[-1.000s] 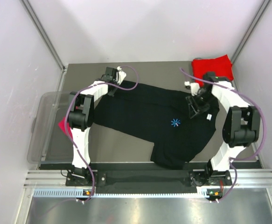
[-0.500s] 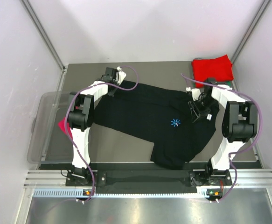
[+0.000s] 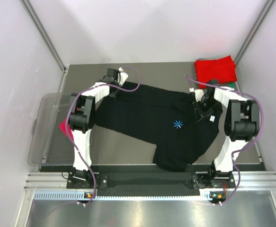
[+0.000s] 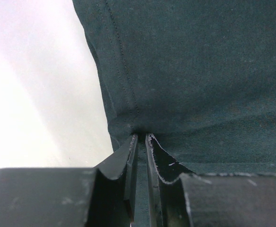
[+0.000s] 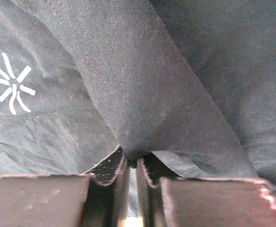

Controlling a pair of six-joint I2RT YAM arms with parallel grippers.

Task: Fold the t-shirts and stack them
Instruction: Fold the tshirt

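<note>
A black t-shirt (image 3: 152, 120) with a light-blue starburst print (image 3: 178, 124) lies spread across the dark table. My left gripper (image 3: 114, 90) is shut on its far left corner; in the left wrist view the hemmed cloth (image 4: 185, 71) runs down between the left gripper (image 4: 141, 142) fingers. My right gripper (image 3: 201, 109) is shut on a raised fold near the white neck label (image 3: 213, 118); the right wrist view shows that fold (image 5: 133, 109) pinched at the right gripper (image 5: 132, 161), with the starburst (image 5: 12, 87) to its left. A folded red t-shirt (image 3: 216, 70) lies at the far right corner.
A clear plastic bin (image 3: 48, 130) hangs off the table's left side, with a magenta cloth (image 3: 64, 127) showing in it. Something green (image 3: 233, 85) peeks from under the red shirt. Pale walls close in the back and both sides.
My right gripper has come down onto the shirt by the neck label and closed on a fold of it. The left arm has stayed put.
</note>
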